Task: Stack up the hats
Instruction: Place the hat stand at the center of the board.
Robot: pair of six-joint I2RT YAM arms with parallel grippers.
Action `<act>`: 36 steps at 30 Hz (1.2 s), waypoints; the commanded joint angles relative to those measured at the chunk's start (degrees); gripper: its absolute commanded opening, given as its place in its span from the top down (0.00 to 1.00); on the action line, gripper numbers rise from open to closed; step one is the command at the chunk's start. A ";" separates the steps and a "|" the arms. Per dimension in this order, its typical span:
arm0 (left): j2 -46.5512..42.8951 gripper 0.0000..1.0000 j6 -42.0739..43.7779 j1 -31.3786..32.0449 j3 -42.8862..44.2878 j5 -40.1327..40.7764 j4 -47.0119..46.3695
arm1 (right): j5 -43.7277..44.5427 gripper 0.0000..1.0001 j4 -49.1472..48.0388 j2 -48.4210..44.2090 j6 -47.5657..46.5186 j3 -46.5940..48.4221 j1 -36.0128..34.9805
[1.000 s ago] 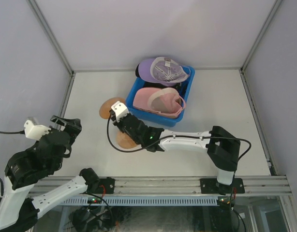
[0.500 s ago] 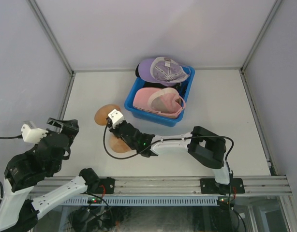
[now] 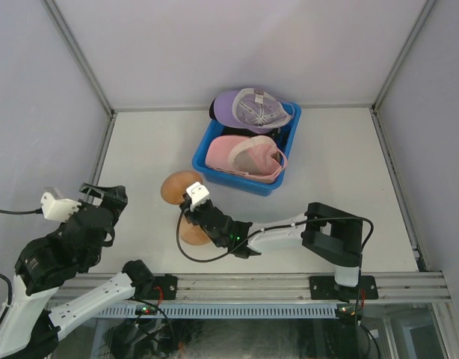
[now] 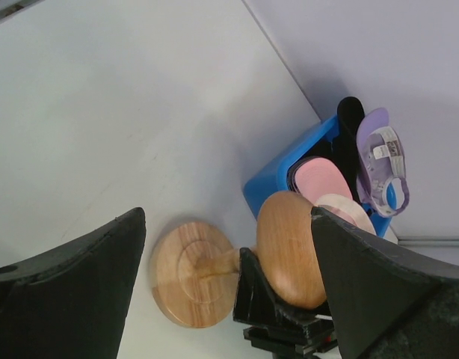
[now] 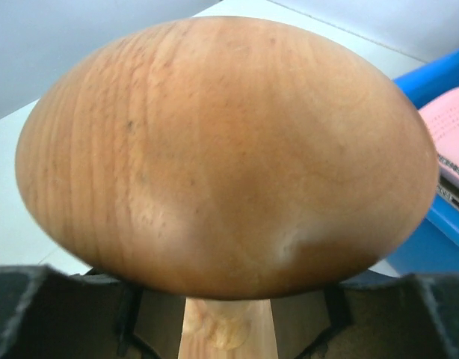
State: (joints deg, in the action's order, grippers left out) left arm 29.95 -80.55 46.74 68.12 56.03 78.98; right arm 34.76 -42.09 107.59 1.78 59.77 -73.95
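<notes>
White table (image 3: 140, 149): lavender cap (image 3: 252, 108), underside up, lies on blue bin's (image 3: 202, 153) far rim; pink cap (image 3: 244, 157) inside. Left gripper (image 4: 226, 288) gapes wide, empty. Right gripper (image 3: 188, 213) straddles wooden stand's (image 3: 179, 187) stem; grip possibly loose, cannot tell.

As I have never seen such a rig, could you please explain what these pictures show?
Two robot arms are bolted at the near edge of a table, each ending in a two-finger gripper. One picture looks down from above and behind them. The other two come from cameras on the wrists. On the table sits a blue bin holding hats: a lavender hat, a pink hat and a partly hidden black hat. Beside it is a wooden stand with a round head. The right gripper straddles the stand's stem, seemingly just clear of it, so nothing is clearly held. The left gripper is open and empty.
</notes>
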 commanded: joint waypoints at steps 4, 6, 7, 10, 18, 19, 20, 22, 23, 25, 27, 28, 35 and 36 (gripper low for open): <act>-1.47 0.05 2.85 0.03 -2.34 -1.12 -5.67 | 3.68 0.42 9.83 -8.55 5.62 -1.36 -2.98; -2.28 0.05 3.24 0.02 -3.39 -1.63 -6.93 | 4.53 0.38 13.14 -9.60 7.84 -1.67 -3.10; -2.63 0.05 3.63 0.02 -4.03 -1.89 -7.71 | 4.99 0.38 14.31 -9.93 8.76 -1.96 -3.17; -3.07 0.05 4.84 0.02 -5.64 -2.71 -9.67 | 6.55 0.36 16.75 -11.55 11.49 -3.75 -3.79; -2.64 0.04 9.06 0.02 -5.36 -3.32 -13.85 | 11.22 0.33 26.38 -15.03 18.07 -5.41 -7.42; -2.62 0.04 9.31 0.04 -5.36 -3.49 -14.38 | 11.25 0.33 28.17 -15.57 19.27 -5.45 -7.70; -2.54 0.04 9.50 0.02 -5.36 -3.63 -14.68 | 11.40 0.32 30.15 -16.31 20.94 -5.44 -8.09; -2.47 0.04 9.77 0.02 -5.36 -3.88 -15.46 | 11.56 0.31 34.69 -18.01 23.70 -5.39 -8.69; -2.47 0.04 9.92 0.02 -5.44 -3.97 -15.90 | 11.85 0.31 37.02 -19.01 24.76 -5.44 -9.12; -2.47 0.04 10.55 0.02 -5.30 -4.21 -17.03 | 13.03 0.31 42.11 -21.53 26.96 -5.41 -10.42; -2.31 0.03 11.44 0.02 -4.83 -4.34 -17.69 | 14.45 0.31 47.75 -25.34 28.95 -5.31 -11.97; -2.15 0.03 11.86 0.02 -4.45 -4.39 -17.83 | 15.07 0.31 50.88 -27.02 30.12 -4.97 -12.64; -0.60 0.03 14.88 0.02 -1.42 -7.72 -17.63 | 18.88 0.32 68.78 -36.75 32.87 5.18 -14.70; -0.64 0.03 15.16 0.02 -1.21 -8.43 -17.59 | 19.71 0.33 70.23 -36.93 31.49 7.72 -14.16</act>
State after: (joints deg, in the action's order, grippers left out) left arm 28.18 -68.51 46.74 63.48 50.19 63.09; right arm 49.67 18.33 74.13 32.29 58.59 -88.44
